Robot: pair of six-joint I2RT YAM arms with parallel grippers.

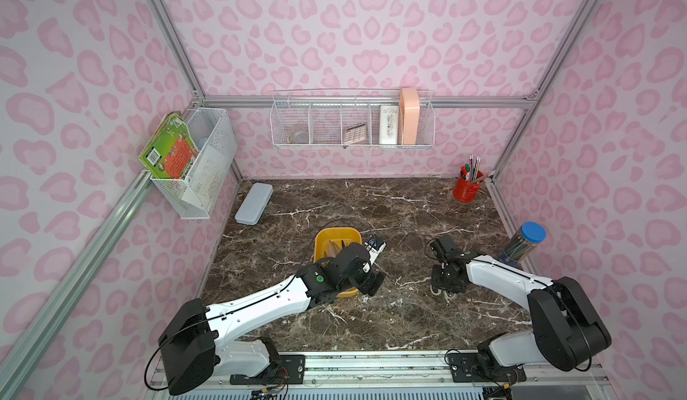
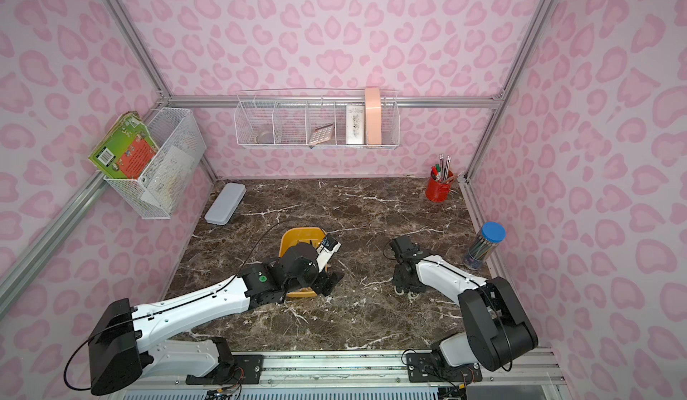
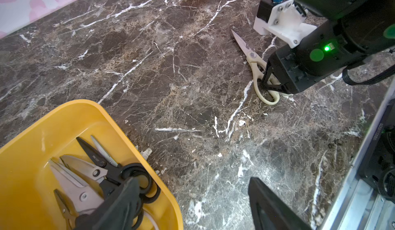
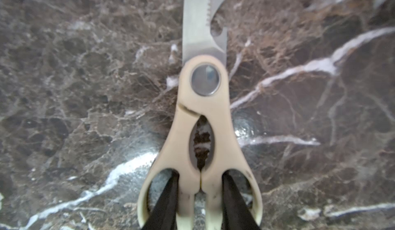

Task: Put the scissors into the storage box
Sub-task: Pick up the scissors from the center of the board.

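Grasp step, I'd say. On the brown marble tabletop, the yellow-orange plastic storage box held several scissors. One cream-handled steel pair lay flat, well right of the box. Right gripper, pointing down, pinched its inner handle bars. Left gripper hung spread and empty over the box edge. Next: lift, carry to box.

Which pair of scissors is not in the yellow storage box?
The cream-handled scissors: they lie on the marble table, with the right gripper astride their inner handle bars. The other pairs in view lie inside the storage box.
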